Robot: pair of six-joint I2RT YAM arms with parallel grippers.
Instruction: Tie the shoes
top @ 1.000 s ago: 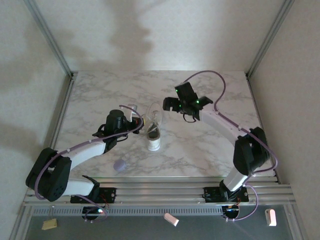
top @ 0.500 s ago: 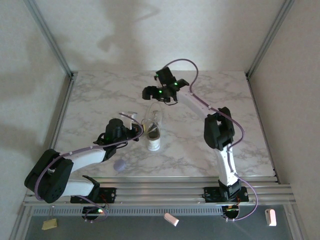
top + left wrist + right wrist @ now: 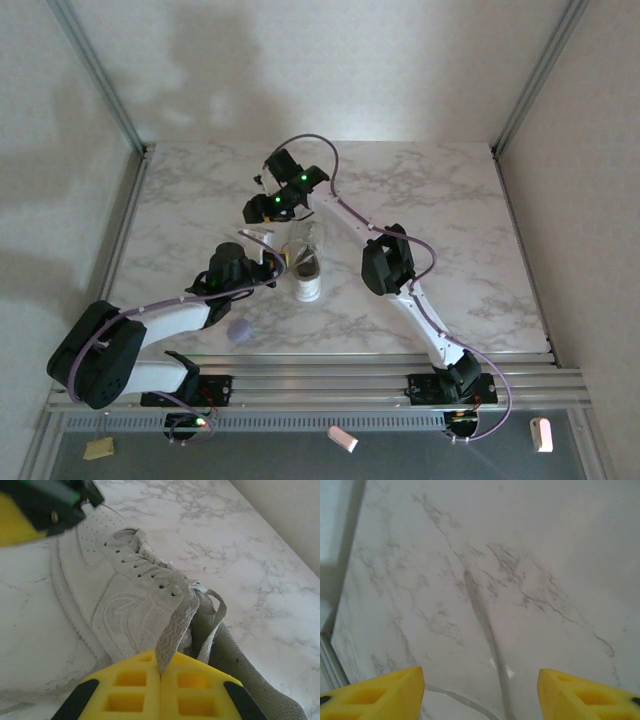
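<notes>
The white sneaker stands mid-table, heel toward the arm bases. My left gripper sits at the shoe's left side, by its opening. It is shut on a flat white lace, which runs up from the yellow fingers to the eyelets of the shoe. My right gripper hangs beyond the shoe's toe, to the far left of it, and stands open. Between its yellow fingers a thin lace lies loose on the marble, ungripped.
A small lavender blob lies on the marble table near the front edge, left of the shoe. The right arm's forearm stretches diagonally over the table's middle. Metal frame rails and walls close in the sides.
My right arm has swung from the right of the shoe across its toe to the far left, its jaws narrowing. The left gripper stays shut on the lace and has shifted only slightly.
</notes>
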